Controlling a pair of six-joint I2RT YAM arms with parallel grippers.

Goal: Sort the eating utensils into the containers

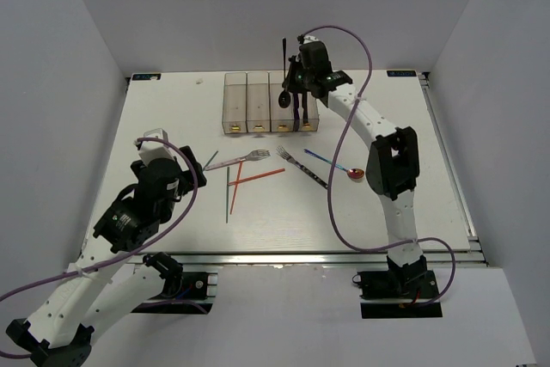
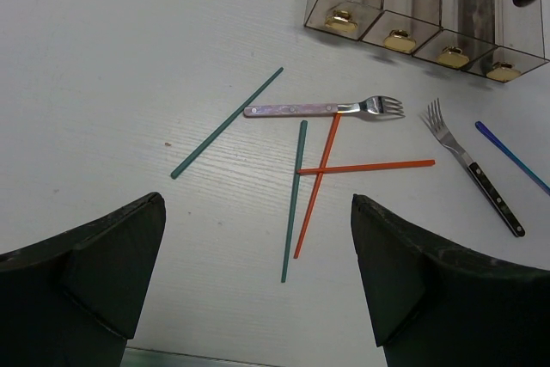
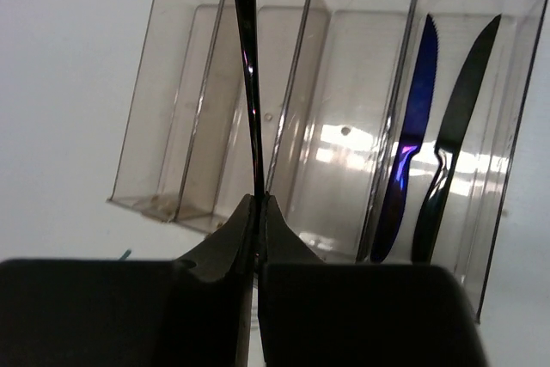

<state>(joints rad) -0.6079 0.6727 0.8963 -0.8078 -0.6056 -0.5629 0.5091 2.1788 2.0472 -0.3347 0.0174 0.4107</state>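
The dark spoon stands roughly upright, bowl down, clamped in the right gripper on the near side of the containers, facing the middle bins. Two knives occupy the rightmost. The left gripper gapes empty, well apart.

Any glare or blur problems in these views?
Right wrist: glare patches on the clear bins; dark spoon sharp. Left wrist: even light, own fingers dark and soft-edged, fork crisp. Top external: evenly lit, faint shadows.
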